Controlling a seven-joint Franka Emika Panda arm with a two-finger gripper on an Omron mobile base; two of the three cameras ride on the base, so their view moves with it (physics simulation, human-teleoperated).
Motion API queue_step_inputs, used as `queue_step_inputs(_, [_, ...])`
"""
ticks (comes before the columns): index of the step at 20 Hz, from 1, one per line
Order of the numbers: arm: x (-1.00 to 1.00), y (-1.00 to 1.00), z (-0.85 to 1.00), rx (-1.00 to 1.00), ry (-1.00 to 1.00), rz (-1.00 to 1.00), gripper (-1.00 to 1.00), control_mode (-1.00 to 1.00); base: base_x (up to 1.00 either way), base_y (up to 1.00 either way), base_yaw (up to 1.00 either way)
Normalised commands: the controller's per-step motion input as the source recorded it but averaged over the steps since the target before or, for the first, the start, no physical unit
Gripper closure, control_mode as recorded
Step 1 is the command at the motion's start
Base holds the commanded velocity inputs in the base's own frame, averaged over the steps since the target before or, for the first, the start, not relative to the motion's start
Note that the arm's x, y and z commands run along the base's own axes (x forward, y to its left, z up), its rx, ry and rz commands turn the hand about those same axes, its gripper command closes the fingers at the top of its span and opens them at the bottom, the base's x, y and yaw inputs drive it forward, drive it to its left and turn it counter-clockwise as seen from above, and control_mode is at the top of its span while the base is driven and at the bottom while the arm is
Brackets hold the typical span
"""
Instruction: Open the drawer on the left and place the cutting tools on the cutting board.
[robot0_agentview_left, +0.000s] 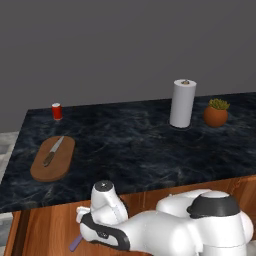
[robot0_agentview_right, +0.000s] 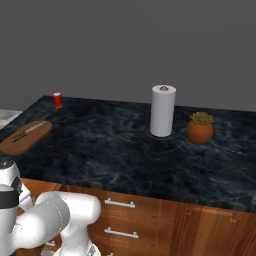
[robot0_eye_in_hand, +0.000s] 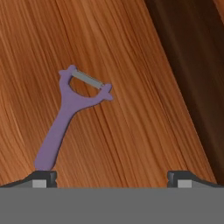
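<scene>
The drawer stands open below the counter's front edge, with my arm reaching down into it. On its plain wood floor lies the purple peeler, head away from me; its handle tip also pokes out under my hand. My gripper hovers open just above it, the left fingertip over the handle's end. The knife rests on the cutting board at the counter's left; from the right side the board carries the knife too.
On the dark marble counter stand a red can, a paper towel roll and a potted plant. Closed drawers with silver handles sit to the right. A dark drawer wall runs along one side of the peeler.
</scene>
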Motion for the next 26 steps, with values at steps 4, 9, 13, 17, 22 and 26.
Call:
queue_step_inputs(4, [0.01,0.02,-0.01,0.04,0.0,0.0,-1.0,-1.0,0.0,0.0,0.0])
queue_step_inputs(9, [0.0,0.0,-0.08,0.07,0.0,0.02,-1.0,-1.0,0.0,0.0,0.0])
queue_step_inputs(13, [0.0,0.0,-0.01,0.01,0.0,0.0,-1.0,-1.0,0.0,0.0,0.0])
queue_step_inputs(17, [0.1,0.0,-0.12,0.0,0.0,0.0,-1.0,-1.0,0.0,0.0,0.0])
queue_step_inputs(22, [0.18,0.03,-0.11,0.0,0.0,0.0,-1.0,-1.0,0.0,0.0,0.0])
queue_step_inputs(26, [0.18,0.08,-0.02,0.0,0.0,0.0,-1.0,-1.0,0.0,0.0,0.0])
